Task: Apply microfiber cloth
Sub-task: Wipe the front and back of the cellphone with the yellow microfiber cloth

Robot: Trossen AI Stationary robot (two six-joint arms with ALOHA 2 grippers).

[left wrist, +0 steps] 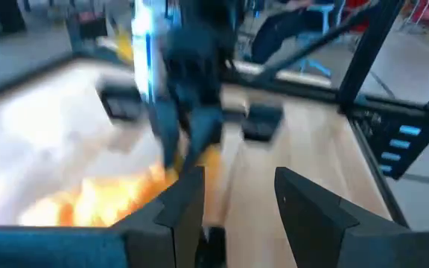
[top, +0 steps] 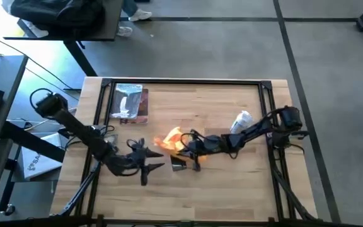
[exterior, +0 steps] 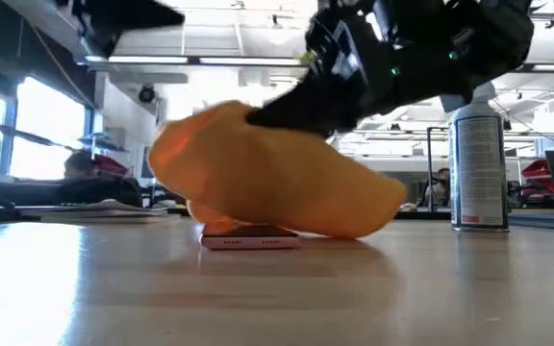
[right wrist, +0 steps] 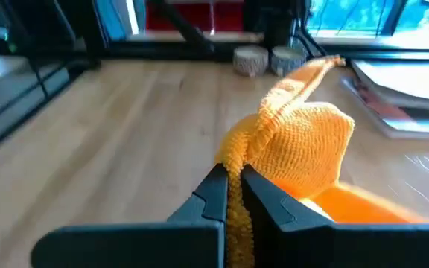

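1. Wiping looks under way, as I read it: my right claw [right wrist: 233,195] pinches the orange cloth [exterior: 267,187], draped over the phone [exterior: 250,240] mid-worktop.
2. Next I'd drag it across the phone, keeping it flat.
3. My left claw [left wrist: 233,197] waits spread, just beside.
4. Wooden worktop [top: 232,189]; a spray can [exterior: 478,159] stands on it, with an office behind.

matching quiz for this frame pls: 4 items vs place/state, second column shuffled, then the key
Items:
1. microfiber cloth
2. left gripper
3. spray can
4. silvery packet

Place or state:
A. far left part of the table, lying flat
B. pinched by the right gripper, draped over the phone
C. open, holding nothing, left of the cloth
D. upright near the right arm

Pairs: 1-B, 2-C, 3-D, 4-A
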